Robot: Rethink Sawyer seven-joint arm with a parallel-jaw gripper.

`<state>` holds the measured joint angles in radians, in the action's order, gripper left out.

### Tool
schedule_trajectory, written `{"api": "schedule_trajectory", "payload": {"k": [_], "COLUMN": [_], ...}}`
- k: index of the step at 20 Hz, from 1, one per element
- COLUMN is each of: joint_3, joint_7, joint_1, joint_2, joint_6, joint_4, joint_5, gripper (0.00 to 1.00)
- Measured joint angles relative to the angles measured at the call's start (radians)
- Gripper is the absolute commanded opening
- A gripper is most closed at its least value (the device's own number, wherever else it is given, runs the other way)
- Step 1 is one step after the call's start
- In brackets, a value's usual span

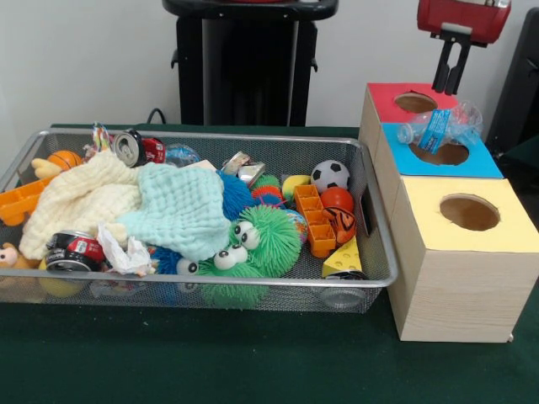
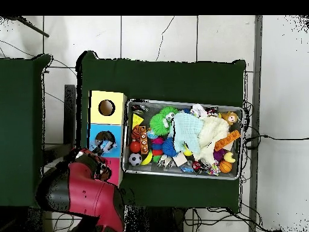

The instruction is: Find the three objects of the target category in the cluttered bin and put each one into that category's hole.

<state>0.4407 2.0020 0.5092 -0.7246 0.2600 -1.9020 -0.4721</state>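
On the green counter (image 1: pixel 253 370), seen from the front, left to right:

Bin: a wire mesh bin (image 1: pixel 375 252) is set on the left and middle of the counter, filled with clutter.
Bin, left end: an orange basketball (image 1: pixel 64 159), a crushed red can (image 1: pixel 140 148) at the far rim and a second red can (image 1: pixel 72 251) at the near side are seen.
Cloths: a cream cloth (image 1: pixel 80 198) and a mint cloth (image 1: pixel 185 210) are spread over the heap, touching each other.
Bin, middle: a green fuzzy toy with googly eyes (image 1: pixel 253 248) is lodged against the near wall.
Bin, right end: a small soccer ball (image 1: pixel 330 175), an orange block (image 1: pixel 313 219) and a yellow cheese wedge (image 1: pixel 344 259) are packed together.
Boxes: a row of wooden boxes stands just beside the bin, topped yellow (image 1: pixel 467 215), blue (image 1: pixel 442 151) and red (image 1: pixel 408 101), each with a round hole.
Task object: a clear plastic bottle with a blue label (image 1: pixel 438 128) is lying tilted across the blue box's hole.
Hand: the hand (image 1: pixel 452 71) is held above the red and blue boxes, clear of the bottle, its black fingers (image 1: pixel 461 67) close together with nothing between them.
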Motion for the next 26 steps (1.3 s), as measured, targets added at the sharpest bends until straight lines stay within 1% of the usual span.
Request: {"api": "schedule_trajectory", "payload": {"k": [5, 18, 26], "joint_3": [-0.015, -0.031, -0.051], "joint_7": [0.0, 0.0, 0.0], "joint_1": [0.0, -0.002, -0.017], "joint_2": [0.002, 0.027, 0.025], "joint_6": [-0.042, -0.087, -0.127], "joint_4": [-0.005, -0.008, -0.018], "joint_5": [0.0, 0.0, 0.0], "gripper": [0.0, 0.0, 0.0]}}
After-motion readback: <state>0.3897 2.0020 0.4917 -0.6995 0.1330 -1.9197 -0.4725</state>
